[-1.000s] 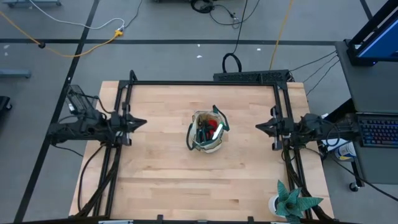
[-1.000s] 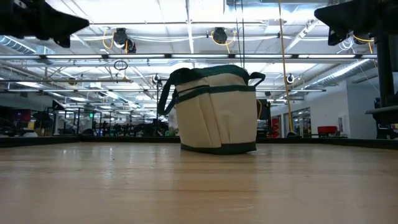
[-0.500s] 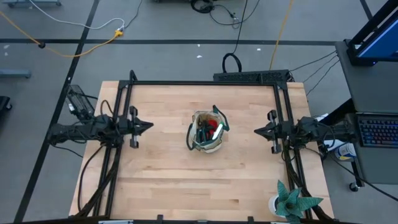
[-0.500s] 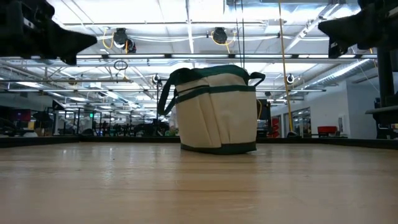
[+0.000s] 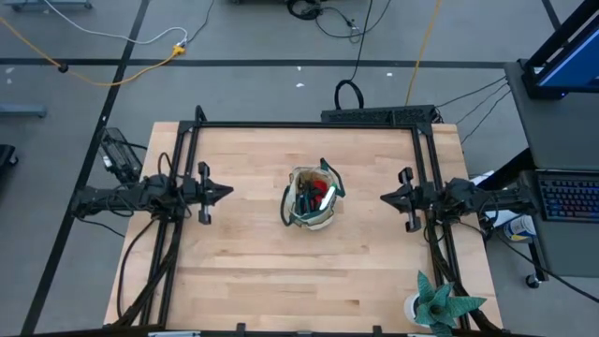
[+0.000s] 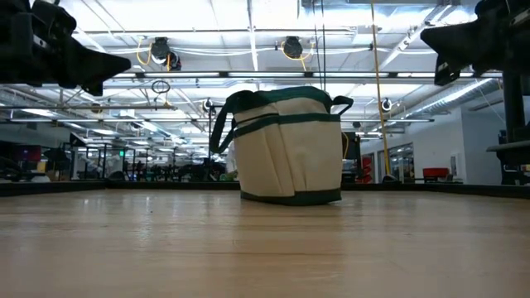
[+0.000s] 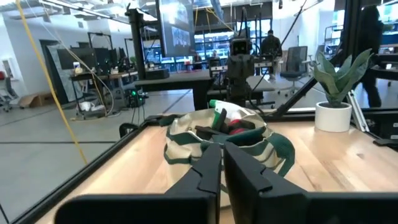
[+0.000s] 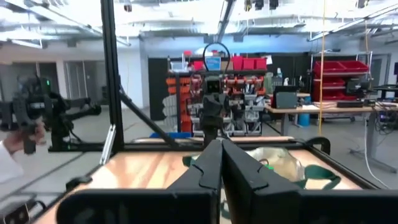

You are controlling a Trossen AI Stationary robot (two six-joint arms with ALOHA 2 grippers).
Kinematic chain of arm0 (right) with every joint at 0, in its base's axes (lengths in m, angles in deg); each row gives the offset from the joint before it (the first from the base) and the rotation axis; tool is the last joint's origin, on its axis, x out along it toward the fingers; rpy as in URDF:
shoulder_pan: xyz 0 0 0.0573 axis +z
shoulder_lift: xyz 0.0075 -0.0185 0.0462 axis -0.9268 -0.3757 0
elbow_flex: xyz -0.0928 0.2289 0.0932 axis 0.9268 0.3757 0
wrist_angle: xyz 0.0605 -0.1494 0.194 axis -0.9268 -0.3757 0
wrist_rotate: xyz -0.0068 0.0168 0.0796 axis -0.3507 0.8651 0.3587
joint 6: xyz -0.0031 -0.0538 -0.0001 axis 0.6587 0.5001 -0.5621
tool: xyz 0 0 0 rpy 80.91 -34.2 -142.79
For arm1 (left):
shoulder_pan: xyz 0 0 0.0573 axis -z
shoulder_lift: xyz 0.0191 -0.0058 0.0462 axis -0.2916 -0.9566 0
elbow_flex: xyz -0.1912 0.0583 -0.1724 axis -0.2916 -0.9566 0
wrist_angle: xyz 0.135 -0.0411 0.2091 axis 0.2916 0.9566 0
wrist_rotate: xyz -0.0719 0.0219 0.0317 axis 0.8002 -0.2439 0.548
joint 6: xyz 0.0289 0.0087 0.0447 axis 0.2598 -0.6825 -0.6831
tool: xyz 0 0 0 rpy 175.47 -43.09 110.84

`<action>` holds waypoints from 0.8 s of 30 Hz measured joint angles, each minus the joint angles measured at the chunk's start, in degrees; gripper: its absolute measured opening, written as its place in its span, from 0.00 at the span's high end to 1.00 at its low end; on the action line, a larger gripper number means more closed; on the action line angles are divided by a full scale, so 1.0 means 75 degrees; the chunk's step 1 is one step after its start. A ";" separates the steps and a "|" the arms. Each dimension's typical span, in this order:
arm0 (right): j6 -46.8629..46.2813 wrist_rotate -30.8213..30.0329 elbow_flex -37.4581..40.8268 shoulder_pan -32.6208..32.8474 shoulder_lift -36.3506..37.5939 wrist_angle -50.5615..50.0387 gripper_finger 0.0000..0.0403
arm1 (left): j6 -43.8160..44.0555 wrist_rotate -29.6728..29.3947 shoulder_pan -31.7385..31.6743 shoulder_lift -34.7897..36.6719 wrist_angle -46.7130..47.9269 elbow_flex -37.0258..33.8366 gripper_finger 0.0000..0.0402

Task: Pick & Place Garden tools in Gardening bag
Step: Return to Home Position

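Observation:
The tan gardening bag [image 5: 313, 198] with dark green trim stands on its base at the table's middle, also in the low view [image 6: 287, 145]. Inside it show a green spray bottle [image 7: 231, 111], something red [image 7: 235, 127] and dark tool ends. My left gripper [image 5: 227, 192] hangs shut above the table left of the bag; its fingers [image 7: 222, 163] point at the bag. My right gripper [image 5: 385, 198] hangs shut right of the bag [image 8: 278, 163], fingers [image 8: 221, 157] pointing at it. Both are empty.
A spiky green plant in a white pot [image 5: 436, 304] stands at the table's near right corner, also in the left wrist view [image 7: 334, 93]. A black frame [image 5: 309, 124] runs along the far and side edges. A person's hand [image 8: 18, 144] shows beyond the table.
Both grippers have moved a little toward the bag: the left toward the table's right, the right toward the table's left. The bag has stayed still.

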 joint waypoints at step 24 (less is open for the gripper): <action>0.0156 -0.0026 0.0036 0.0000 -0.0006 -0.0264 0.99 | 0.0003 0.0002 0.0000 0.0000 -0.0009 0.0000 0.91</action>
